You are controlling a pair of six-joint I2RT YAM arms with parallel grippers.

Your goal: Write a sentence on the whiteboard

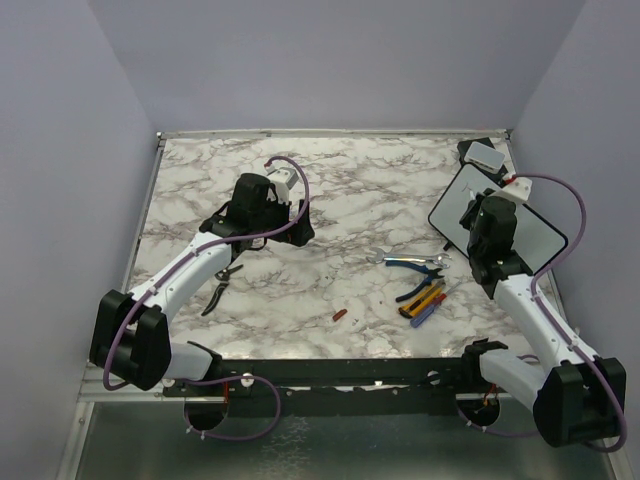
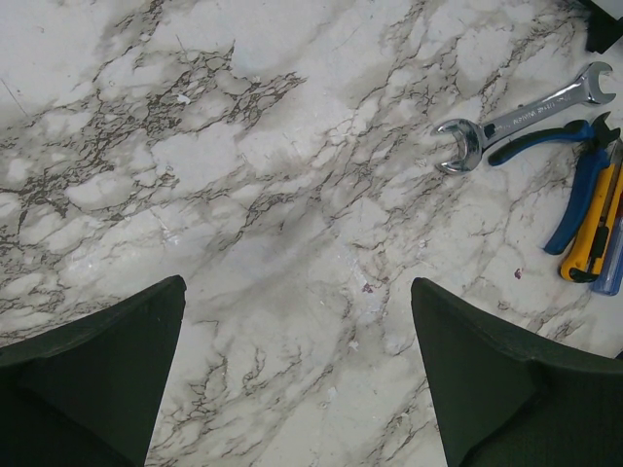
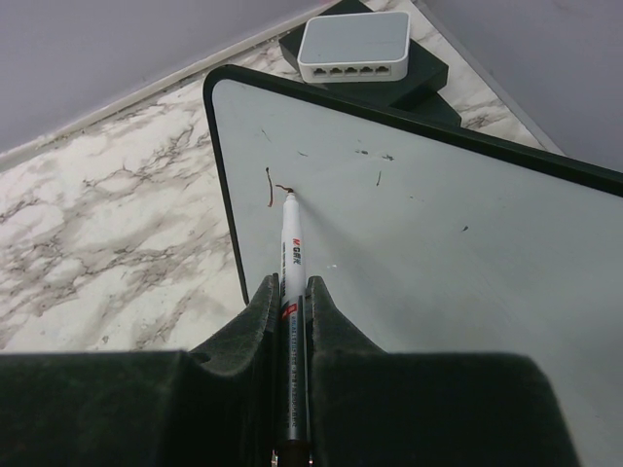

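The whiteboard (image 1: 452, 204) (image 3: 438, 243), white with a thin black frame, lies at the table's right side. My right gripper (image 1: 478, 222) (image 3: 289, 292) hangs over it, shut on a white marker (image 3: 290, 253). The marker's tip touches the board near its upper left corner, at the end of a short reddish stroke (image 3: 270, 187). A few small dark specks dot the board beyond it. My left gripper (image 1: 282, 180) (image 2: 297, 326) is open over bare marble at the table's centre left, holding nothing.
A wrench (image 1: 400, 260) (image 2: 516, 117), blue-handled pliers (image 1: 425, 268) (image 2: 579, 185) and a blue-handled screwdriver and a cutter (image 1: 422, 300) lie left of the board. A small grey-white block on a black base (image 1: 486, 154) (image 3: 352, 47) sits at the back right corner. Black shears (image 1: 222, 285) and a small red cap (image 1: 340, 315) lie nearer the front.
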